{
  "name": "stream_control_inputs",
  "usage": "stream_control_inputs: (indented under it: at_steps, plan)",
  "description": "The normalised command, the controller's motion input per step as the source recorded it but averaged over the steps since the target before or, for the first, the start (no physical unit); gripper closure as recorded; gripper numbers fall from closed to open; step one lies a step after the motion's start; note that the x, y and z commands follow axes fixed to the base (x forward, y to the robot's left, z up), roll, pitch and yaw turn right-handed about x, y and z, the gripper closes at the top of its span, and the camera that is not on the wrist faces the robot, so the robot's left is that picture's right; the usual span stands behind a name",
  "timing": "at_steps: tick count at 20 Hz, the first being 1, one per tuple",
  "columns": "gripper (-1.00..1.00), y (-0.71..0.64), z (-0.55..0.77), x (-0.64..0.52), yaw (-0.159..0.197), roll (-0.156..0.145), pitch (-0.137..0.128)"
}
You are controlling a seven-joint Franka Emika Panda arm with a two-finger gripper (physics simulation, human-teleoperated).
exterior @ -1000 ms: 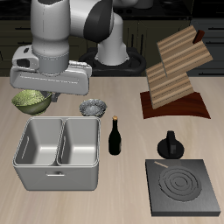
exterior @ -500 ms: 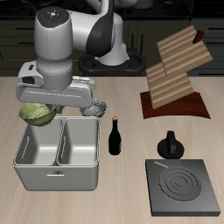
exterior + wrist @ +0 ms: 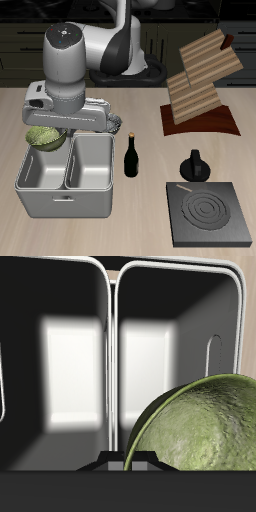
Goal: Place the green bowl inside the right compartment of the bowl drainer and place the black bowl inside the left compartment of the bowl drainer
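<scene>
Olive-green and mottled, the green bowl (image 3: 45, 135) is hanging tilted in the exterior view, above the back rim of the bowl drainer (image 3: 65, 172), over the well farther from the bottle. The hand (image 3: 50, 127) is gripping the bowl from above, its fingers mostly hidden under the white arm body. Grey and rectangular, the drainer is sitting on the counter (image 3: 140, 215) near its front edge, both wells showing bare metal. A dark bottle (image 3: 131, 156) is standing upright just beside the drainer. The black bowl (image 3: 113, 124) is peeking out behind the arm, farther back on the counter. A black knobbed lid (image 3: 194, 166), a flat stove plate (image 3: 210, 214) and a wooden rack (image 3: 202, 80) are lying well apart from the drainer.

Seen from the wrist, the green bowl (image 3: 195, 428) is looming close, its rim clamped in the hand, with the drainer's two wells (image 3: 110, 356) open beyond it.
</scene>
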Motion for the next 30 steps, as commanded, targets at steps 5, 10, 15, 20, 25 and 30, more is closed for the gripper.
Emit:
stream_control_inputs:
  at_steps: [5,10,15,20,25,30]
  plan:
    - [-1.00,-0.01,-0.04,-0.06,-0.001,-0.011,0.015]
    - [-1.00,0.25,0.09,-0.14,0.001,0.061,-0.011]
    - [-1.00,0.11,0.18,-0.15,0.005,0.027,-0.028]
    - [-1.00,-0.15,0.18,-0.27,-0.042,-0.065,-0.049]
    - [-1.00,0.02,0.23,-0.36,-0.017,-0.005,-0.083]
    - [-1.00,-0.04,0.10,-0.31,-0.011,-0.014,-0.044]
